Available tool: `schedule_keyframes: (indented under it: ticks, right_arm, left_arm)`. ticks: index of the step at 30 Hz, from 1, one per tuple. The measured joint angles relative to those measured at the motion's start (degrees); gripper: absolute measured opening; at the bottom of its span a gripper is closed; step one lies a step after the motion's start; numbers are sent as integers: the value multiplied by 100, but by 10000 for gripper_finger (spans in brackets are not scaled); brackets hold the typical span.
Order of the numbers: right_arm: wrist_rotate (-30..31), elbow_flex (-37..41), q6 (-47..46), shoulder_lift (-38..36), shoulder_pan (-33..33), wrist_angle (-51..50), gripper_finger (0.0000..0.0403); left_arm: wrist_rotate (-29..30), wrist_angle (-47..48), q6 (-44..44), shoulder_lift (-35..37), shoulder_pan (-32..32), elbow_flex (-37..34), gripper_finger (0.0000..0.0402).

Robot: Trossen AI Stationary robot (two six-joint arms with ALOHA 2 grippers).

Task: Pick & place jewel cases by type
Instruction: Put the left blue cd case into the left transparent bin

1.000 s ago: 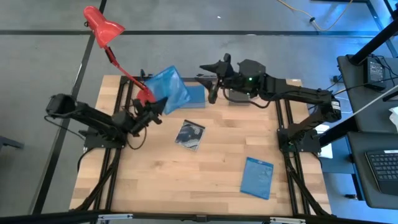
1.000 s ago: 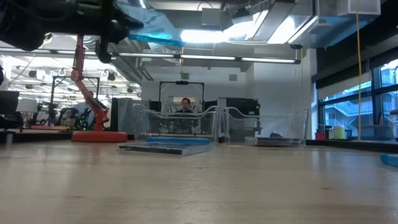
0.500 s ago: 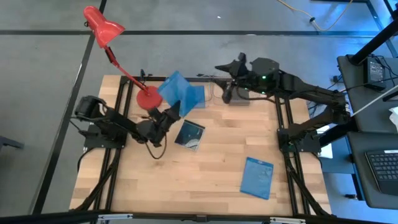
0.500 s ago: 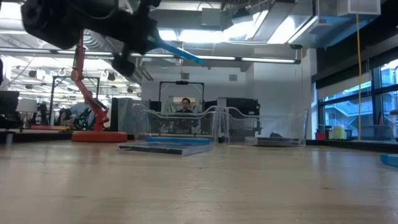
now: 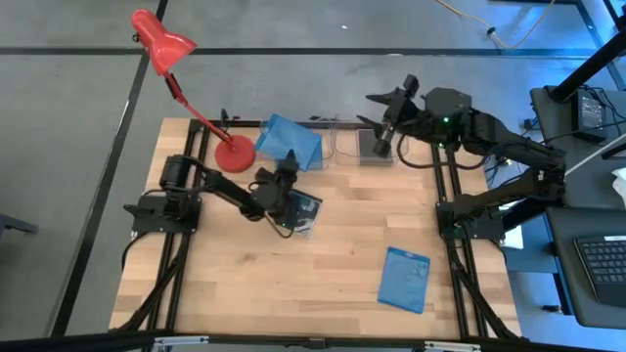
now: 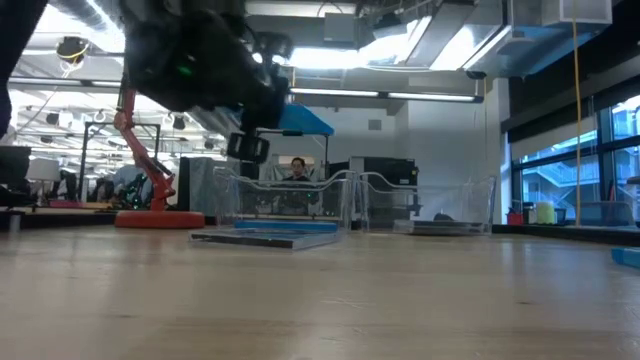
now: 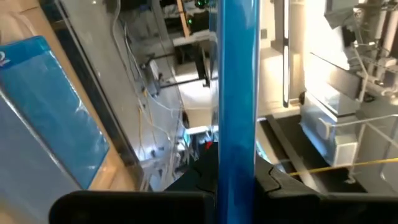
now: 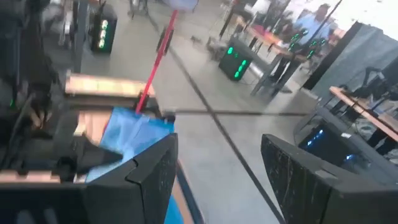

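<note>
My left gripper (image 5: 286,168) is shut on a solid blue jewel case (image 5: 291,144), held in the air over the far middle of the table, right above the left clear tray. In the left wrist view this case (image 7: 236,87) shows edge-on, and a second blue case (image 7: 46,112) lies flat beside it. A clear/grey case (image 5: 298,211) lies flat on the table right by the left gripper. Another blue case (image 5: 404,279) lies flat near the front right. My right gripper (image 5: 383,119) hangs open, raised at the far right, with nothing between its fingers (image 8: 155,180). My left gripper pinches the blue case between its two fingers at one edge (image 7: 236,171). The fingers come at it about level, from the table's near side. The case is lifted clear of the table and trays and is held nearly flat, sticking out beyond the fingers.
A red desk lamp (image 5: 161,44) stands with its round base (image 5: 235,154) at the far left, close to the held case. Two clear open-topped trays (image 5: 337,145) sit along the far edge. Bare wood lies across the near half of the table.
My left gripper has swung out toward the table's middle and sunk, rolling its wrist. The blue case went with it and turned while staying nearly flat, ending above the left tray. My right gripper has drawn back toward the right edge and risen a little, staying open.
</note>
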State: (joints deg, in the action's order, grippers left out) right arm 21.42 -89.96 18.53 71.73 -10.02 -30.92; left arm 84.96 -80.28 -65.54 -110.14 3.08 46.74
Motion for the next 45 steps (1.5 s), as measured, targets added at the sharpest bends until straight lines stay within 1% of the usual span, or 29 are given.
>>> schedule_keyframes:
  ticks: [3, 6, 8, 11, 13, 16, 18, 20, 23, 26, 28, 31, 36, 42, 45]
  right_arm:
    - [-1, 36, 140, -10, -41, -211, 234]
    - [-1, 46, 150, -9, -164, -578, 234]
    - [0, 47, 151, -10, -268, -754, 234]
    - [-54, 49, 124, -27, -418, -926, 234]
    - [-416, 49, 64, -29, -537, -982, 234]
    - [-1547, 123, -105, -34, -758, -1026, 234]
    - [-2224, 395, -292, -121, -871, -966, 234]
    - [-2522, 885, -418, -281, -941, -697, 234]
    - [-2556, 1921, -633, -662, -1010, 135, 234]
    - [-2553, 2874, -862, -1100, -1016, 1111, 234]
    - [-2560, 3341, -1086, -1367, -1014, 1725, 234]
    - [-2564, 3799, -1393, -1646, -1012, 2310, 234]
    - [-2559, 3959, -1498, -1898, -1012, 2380, 234]
    - [-2560, 3911, -1351, -1998, -1012, 2297, 234]
    - [-2559, 3911, -1343, -1994, -1012, 2265, 234]
  left_arm:
    - [79, 154, 100, -211, -92, 360, 24]
    - [328, 440, 221, -391, -140, 646, 24]
    - [468, 513, 54, -490, -156, 770, 24]
    - [498, 723, -187, -557, -185, 824, 24]
    - [498, 894, -370, -609, -203, 834, 24]
    - [501, 1070, -592, -673, -220, 833, 21]
    - [499, 1216, -739, -752, -239, 830, 19]
    - [492, 1179, -923, -855, -252, 834, 18]
    - [493, 1205, -1258, -962, -252, 833, 18]
    - [501, 1201, -1413, -1068, -249, 844, 18]
    - [510, 1208, -1490, -1148, -283, 937, 18]
    - [507, 1191, -1392, -1276, -418, 1157, 18]
    - [499, 1322, -1308, -1437, -583, 1505, 18]
    - [503, 1545, -837, -1456, -670, 1514, 18]
    - [501, 1667, -1064, -1454, -688, 1515, 18]
